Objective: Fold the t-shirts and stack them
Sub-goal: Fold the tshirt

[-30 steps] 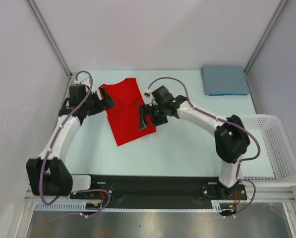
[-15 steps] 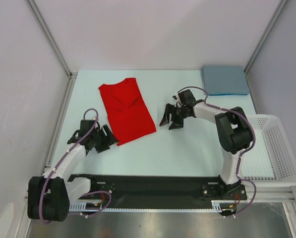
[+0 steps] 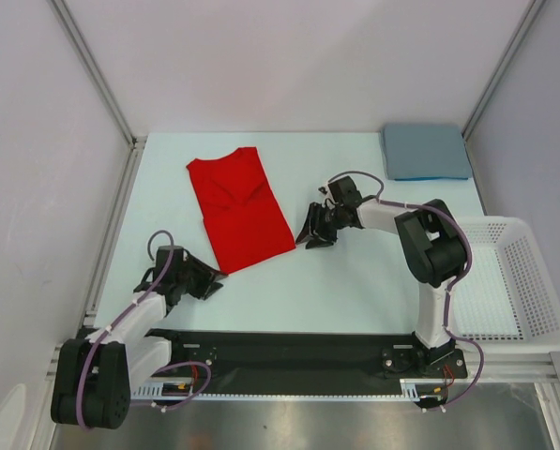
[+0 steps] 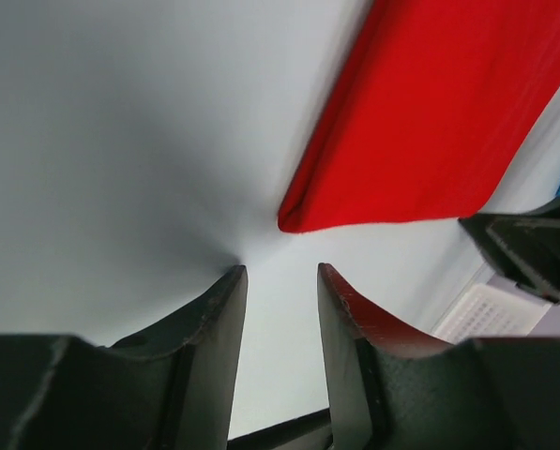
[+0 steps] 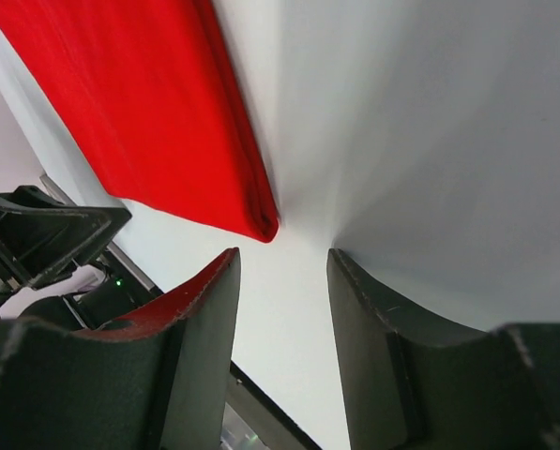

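Note:
A red t-shirt (image 3: 239, 208), folded into a long strip, lies flat on the pale table left of centre. Its near corners show in the left wrist view (image 4: 430, 122) and the right wrist view (image 5: 139, 103). My left gripper (image 3: 211, 282) sits low on the table just off the shirt's near left corner, open (image 4: 281, 272) with nothing between its fingers. My right gripper (image 3: 310, 234) sits just off the near right corner, also open (image 5: 281, 255) and empty. A folded blue-grey t-shirt (image 3: 426, 151) lies at the back right.
A white mesh basket (image 3: 523, 281) stands at the table's right edge. Grey walls and metal posts close in the left, back and right sides. The black base rail (image 3: 280, 356) runs along the near edge.
My left arm has left the far part of the red shirt and come down to its near left corner; my right arm has come down lower by the near right corner. Both pairs of jaws have narrowed. The shirt lies where it was.

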Controlling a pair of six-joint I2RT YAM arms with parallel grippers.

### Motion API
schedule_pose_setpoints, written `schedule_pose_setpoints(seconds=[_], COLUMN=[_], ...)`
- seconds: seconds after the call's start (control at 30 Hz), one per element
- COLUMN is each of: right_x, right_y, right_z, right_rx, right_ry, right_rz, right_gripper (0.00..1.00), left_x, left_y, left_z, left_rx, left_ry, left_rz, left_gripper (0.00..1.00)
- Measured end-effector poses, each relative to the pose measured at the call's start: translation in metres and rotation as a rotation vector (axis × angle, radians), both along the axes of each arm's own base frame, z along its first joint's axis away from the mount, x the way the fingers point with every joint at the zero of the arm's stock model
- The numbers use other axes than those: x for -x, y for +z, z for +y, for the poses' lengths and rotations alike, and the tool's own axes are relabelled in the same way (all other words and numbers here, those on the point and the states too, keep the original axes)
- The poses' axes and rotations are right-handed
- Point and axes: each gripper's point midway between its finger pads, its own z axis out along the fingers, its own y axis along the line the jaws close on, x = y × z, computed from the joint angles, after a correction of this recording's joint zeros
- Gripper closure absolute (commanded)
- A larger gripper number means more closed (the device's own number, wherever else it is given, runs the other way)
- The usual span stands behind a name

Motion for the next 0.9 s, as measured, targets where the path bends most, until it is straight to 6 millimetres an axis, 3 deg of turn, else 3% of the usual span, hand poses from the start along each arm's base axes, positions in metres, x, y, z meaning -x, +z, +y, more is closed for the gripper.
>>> schedule_pose_setpoints(seconds=[0.33, 0.9], right_x=[0.008, 0.006], right_y=[-0.001, -0.001], right_z=[0.000, -0.002], right_rx=[0.002, 0.005], right_ry=[0.009, -0.001], right_rz=[0.000, 0.000], right_gripper=[0.53, 0.53], left_x=[-0.018, -0.038], left_y=[-0.002, -0.003], left_z=[0.015, 0.011], left_rx=[0.033, -0.018], left_ry=[0.241, 0.212], left_rz=[0.016, 0.162], left_gripper=[0.53, 0.53])
